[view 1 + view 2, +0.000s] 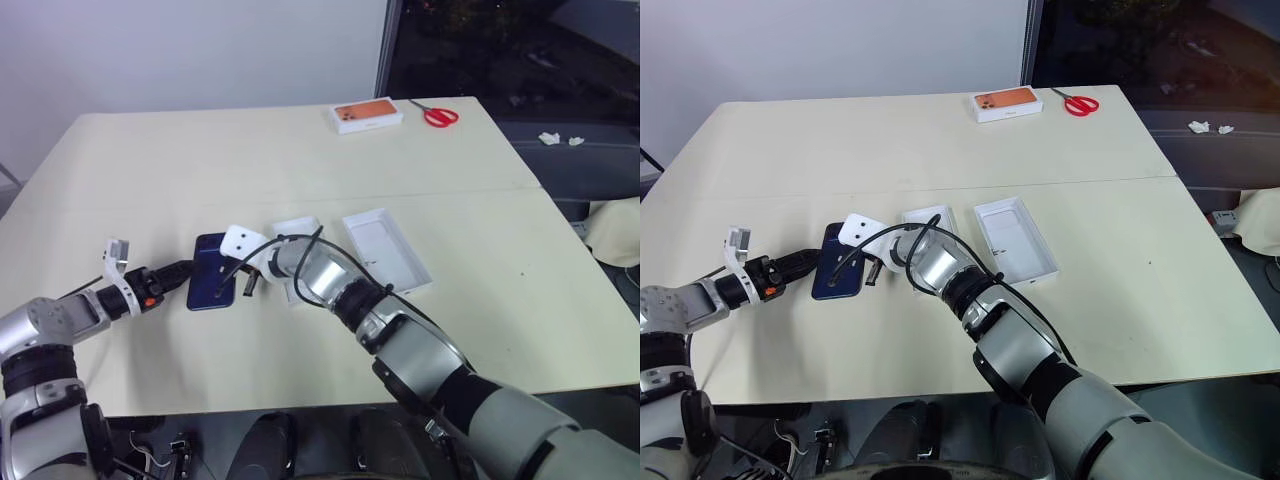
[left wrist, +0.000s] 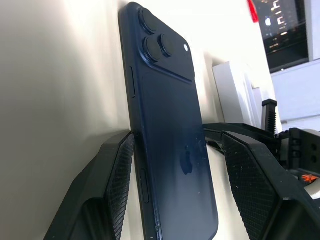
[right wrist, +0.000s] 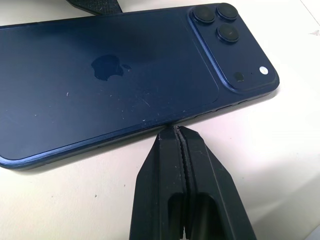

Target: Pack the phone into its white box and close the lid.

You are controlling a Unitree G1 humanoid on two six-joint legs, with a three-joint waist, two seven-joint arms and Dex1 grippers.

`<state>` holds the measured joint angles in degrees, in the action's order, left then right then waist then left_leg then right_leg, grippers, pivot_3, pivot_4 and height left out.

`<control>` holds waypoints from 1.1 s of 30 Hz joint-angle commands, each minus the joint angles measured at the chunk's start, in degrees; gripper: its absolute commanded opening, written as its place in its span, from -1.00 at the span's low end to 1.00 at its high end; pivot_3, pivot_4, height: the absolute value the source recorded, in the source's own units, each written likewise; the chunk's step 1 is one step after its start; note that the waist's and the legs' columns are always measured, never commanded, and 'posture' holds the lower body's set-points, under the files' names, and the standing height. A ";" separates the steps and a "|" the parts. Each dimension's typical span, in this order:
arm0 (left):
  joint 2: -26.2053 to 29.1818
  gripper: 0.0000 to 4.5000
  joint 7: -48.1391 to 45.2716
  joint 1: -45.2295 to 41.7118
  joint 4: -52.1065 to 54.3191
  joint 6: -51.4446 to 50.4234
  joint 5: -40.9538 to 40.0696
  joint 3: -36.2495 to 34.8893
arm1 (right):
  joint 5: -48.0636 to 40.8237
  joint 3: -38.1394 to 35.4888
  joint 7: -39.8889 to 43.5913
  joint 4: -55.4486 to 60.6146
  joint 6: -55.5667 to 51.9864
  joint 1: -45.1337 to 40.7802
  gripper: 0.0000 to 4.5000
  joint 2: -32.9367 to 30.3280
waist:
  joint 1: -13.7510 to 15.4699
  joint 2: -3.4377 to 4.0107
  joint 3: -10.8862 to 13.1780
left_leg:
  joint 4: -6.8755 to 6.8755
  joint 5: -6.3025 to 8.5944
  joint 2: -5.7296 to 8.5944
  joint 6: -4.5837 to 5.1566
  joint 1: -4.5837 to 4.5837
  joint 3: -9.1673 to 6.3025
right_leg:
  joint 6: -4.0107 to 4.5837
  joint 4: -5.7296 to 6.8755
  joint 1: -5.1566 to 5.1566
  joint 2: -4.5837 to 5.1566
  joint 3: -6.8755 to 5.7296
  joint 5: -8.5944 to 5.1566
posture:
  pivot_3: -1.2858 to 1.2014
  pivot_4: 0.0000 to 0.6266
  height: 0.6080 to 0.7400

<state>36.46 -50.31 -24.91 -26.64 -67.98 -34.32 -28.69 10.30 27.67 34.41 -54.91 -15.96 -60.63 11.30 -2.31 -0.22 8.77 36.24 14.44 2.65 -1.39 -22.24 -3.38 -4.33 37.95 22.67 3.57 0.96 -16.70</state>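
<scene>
The phone (image 1: 211, 271) lies back-up on the table (image 1: 150, 160), its camera cluster at the far end, a little to the near left of the table's middle. My left fingers (image 2: 117, 185) stand open at its left long edge, one low by the table, the other above the phone's back, so nothing is gripped yet. My right fingers (image 3: 181, 150) are pressed shut, tips touching the phone's right long edge about midway along, acting as a stop. From the phone, the white box (image 1: 296, 232) sits just beyond my right wrist at about three o'clock, and the lid (image 1: 388, 248) lies open-side up beside it, farther out the same way. I judge the step in hand is getting the phone off the flat surface: the right tips should keep bracing that edge while the left fingers close across the thickness at the left edge, one under and one over, without sliding the glossy back or tipping it onto its screen. The table is pale cream with a seam running across; at its far edge, around one o'clock, sit an orange-topped box (image 1: 366, 114) and red scissors (image 1: 438, 115). Behind stand a plain white wall and a dark window.
</scene>
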 commanded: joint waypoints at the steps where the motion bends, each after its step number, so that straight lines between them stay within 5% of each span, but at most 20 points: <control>1: -2.61 0.29 -1.49 -0.32 3.98 -2.38 -4.09 2.35 | -0.36 0.86 0.95 -0.22 0.28 -0.76 -0.98 9.94 | -0.02 0.00 0.00 | 0.00 0.00 0.00 0.00 0.00 0.00 | 0.00 0.00 0.00 0.00 0.00 0.00 | 0.03 -0.52 1.00; 16: -0.20 0.29 -0.22 1.84 5.96 -4.33 -6.03 -2.69 | 1.56 2.61 4.19 3.26 -0.17 1.08 -0.98 6.25 | -0.37 -0.03 -0.01 | -0.13 -0.01 -0.01 -0.03 -0.03 0.02 | 0.01 -0.07 0.09 -0.01 0.04 0.00 | 0.03 -0.52 1.00; 33: -6.97 0.29 5.07 0.95 11.16 -7.59 -7.58 -1.32 | 3.01 1.64 4.28 3.84 -0.54 1.92 -0.98 6.55 | -0.12 -0.08 -0.02 | -0.15 -0.06 -0.04 -0.11 -0.20 0.01 | 0.01 -0.05 0.29 -0.02 0.03 -0.01 | 0.03 -0.52 1.00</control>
<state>32.46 -43.28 -21.77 -18.52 -72.47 -37.35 -34.52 14.35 27.99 37.09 -52.50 -17.18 -60.47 11.21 -2.43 -0.29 8.75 36.09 14.37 2.62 -1.50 -22.44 -3.37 -4.32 37.90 22.96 3.55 0.99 -16.71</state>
